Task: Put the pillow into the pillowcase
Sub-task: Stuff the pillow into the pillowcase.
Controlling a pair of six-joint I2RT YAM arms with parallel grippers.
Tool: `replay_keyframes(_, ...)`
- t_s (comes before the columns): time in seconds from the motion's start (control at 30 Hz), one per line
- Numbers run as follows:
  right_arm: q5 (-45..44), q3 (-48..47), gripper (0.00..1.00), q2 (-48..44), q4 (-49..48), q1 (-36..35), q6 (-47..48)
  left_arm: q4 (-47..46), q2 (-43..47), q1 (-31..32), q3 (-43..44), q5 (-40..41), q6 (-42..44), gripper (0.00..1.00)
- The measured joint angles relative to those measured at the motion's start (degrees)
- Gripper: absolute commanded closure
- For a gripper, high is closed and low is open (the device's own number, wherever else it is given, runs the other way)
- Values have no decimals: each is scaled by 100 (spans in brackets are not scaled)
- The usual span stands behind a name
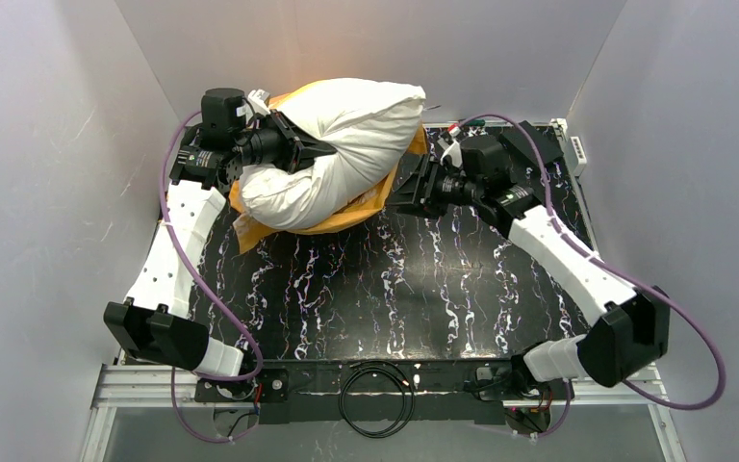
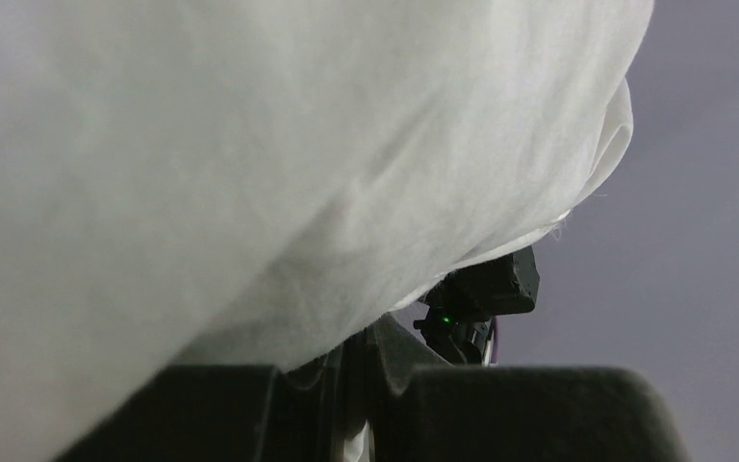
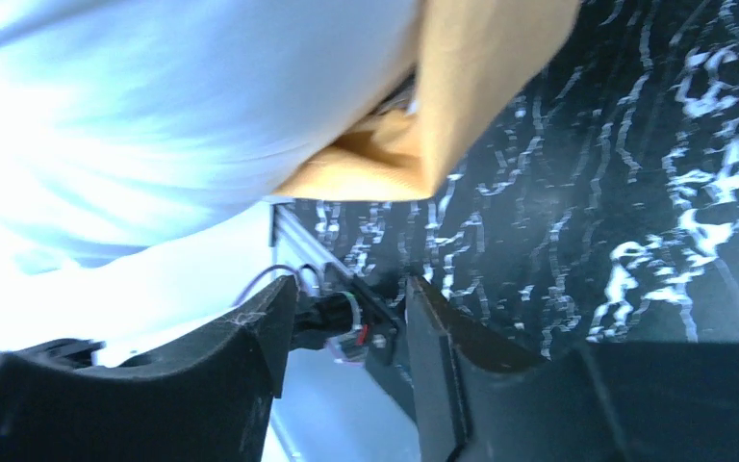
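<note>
The plump off-white pillow is held up over the back of the table, partly on and in the orange pillowcase, whose edge shows below and behind it. My left gripper presses into the pillow's left side. In the left wrist view the pillow fills the upper left of the frame, and the left gripper is shut with a sliver of white fabric pinched between its fingers. My right gripper stands just right of the pillowcase's lower edge. In the right wrist view the right gripper is open and holds nothing, with the pillowcase and pillow above it.
The black marbled tabletop stretches toward the near edge. Grey walls close in the back and both sides. A coiled black cable lies at the front rail. A small white box sits at the back right.
</note>
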State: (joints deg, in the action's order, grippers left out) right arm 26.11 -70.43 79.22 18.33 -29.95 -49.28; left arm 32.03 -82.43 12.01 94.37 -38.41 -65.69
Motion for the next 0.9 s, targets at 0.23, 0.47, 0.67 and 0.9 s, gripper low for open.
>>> replay_keyframes(0.23,232,-13,65,-153,-627,-11,-767,-39,-31,-2,20,-4,-35,100)
replay_keyframes(0.47,48,-20,67,905,-1832,-409,-1663,-55,-31,-2,20,-2,-44,100)
replay_keyframes(0.67,-208,55,59,1720,-2704,-728,-2227,-74,-31,-63,20,46,-48,100)
replay_keyframes(0.9,-807,48,52,2371,-3169,-734,-2682,-76,-31,-81,11,74,-59,100)
